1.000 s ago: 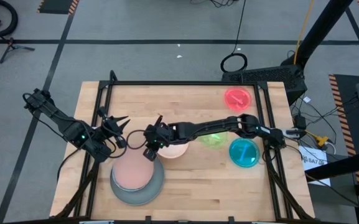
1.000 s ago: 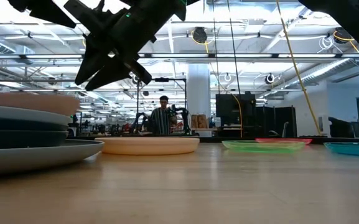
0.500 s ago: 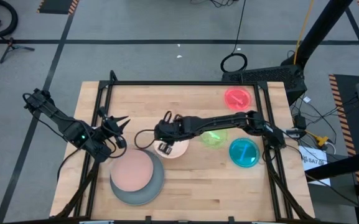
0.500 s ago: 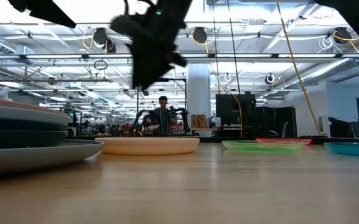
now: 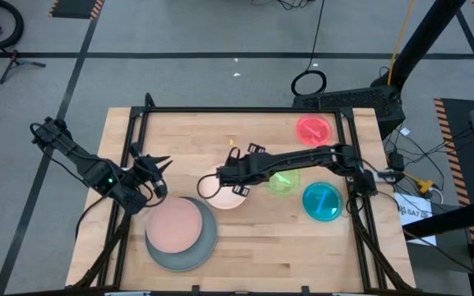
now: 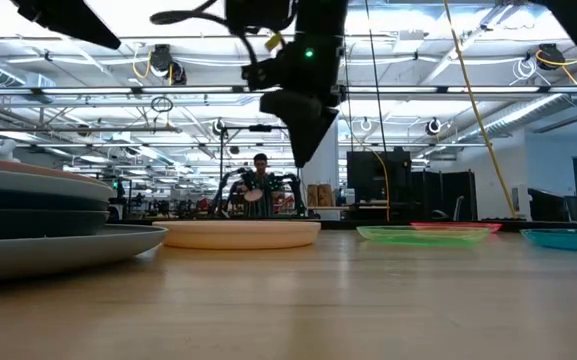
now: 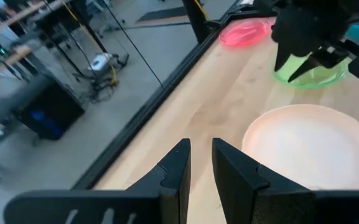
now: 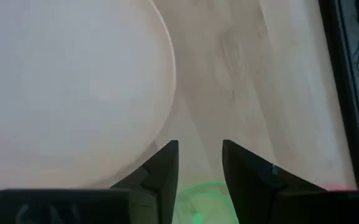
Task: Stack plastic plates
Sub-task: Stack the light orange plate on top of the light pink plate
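A stack of plates (image 5: 181, 237) stands near the table's front left, a salmon pink plate (image 5: 174, 225) on top and a wide grey one (image 6: 118, 243) at the bottom. A cream plate (image 5: 223, 194) lies flat on the wood beside it. Further right lie green (image 5: 283, 183), teal (image 5: 322, 202) and red (image 5: 314, 129) plates. My right gripper (image 5: 235, 182) hangs open above the cream plate's rim (image 8: 167, 93), on the side toward the green plate, pointing steeply down with nothing between its fingers (image 8: 199, 149). My left gripper (image 5: 159, 161) waits at the left, slightly open and empty (image 7: 201, 149).
A black metal frame (image 5: 245, 110) runs along the table's edges. Bare wood (image 5: 261, 247) lies along the front, right of the stack. In the low view a person (image 6: 259, 188) stands far off in the room behind the table.
My right gripper has gone from the stack's far right rim toward the table's right edge, across the cream plate. It has tipped to point more steeply down and has rolled. The salmon pink plate has settled down onto the stack; the other plates have kept their places.
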You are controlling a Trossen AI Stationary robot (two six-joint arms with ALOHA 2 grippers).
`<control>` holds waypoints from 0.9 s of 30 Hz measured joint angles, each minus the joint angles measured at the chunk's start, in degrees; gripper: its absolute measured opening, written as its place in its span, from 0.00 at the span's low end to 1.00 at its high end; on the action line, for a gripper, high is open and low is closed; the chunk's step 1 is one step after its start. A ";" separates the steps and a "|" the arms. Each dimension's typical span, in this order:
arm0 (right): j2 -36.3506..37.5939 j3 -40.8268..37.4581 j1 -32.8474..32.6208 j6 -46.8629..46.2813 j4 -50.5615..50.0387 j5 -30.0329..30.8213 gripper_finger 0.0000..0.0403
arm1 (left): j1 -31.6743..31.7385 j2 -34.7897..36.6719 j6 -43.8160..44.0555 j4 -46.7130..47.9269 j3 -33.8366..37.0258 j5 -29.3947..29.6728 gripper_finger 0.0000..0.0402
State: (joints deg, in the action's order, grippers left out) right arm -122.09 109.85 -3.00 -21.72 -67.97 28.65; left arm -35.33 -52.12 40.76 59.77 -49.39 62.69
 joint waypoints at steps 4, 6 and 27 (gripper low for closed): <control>6.57 -9.44 0.23 2.80 8.33 -0.04 0.29 | 0.00 -0.54 4.58 -0.04 0.00 -0.80 0.18; 11.12 -16.22 0.35 5.74 17.11 -0.18 0.29 | 0.00 -1.27 7.17 -0.08 0.00 -1.16 0.18; 44.33 -65.51 2.80 24.54 75.10 -4.92 0.29 | 18.03 -17.11 -15.86 -27.02 0.00 -35.49 0.18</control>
State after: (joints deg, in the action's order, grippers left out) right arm -77.75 44.34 -0.20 2.82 7.14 23.74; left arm -17.30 -69.23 24.90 32.75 -49.39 27.20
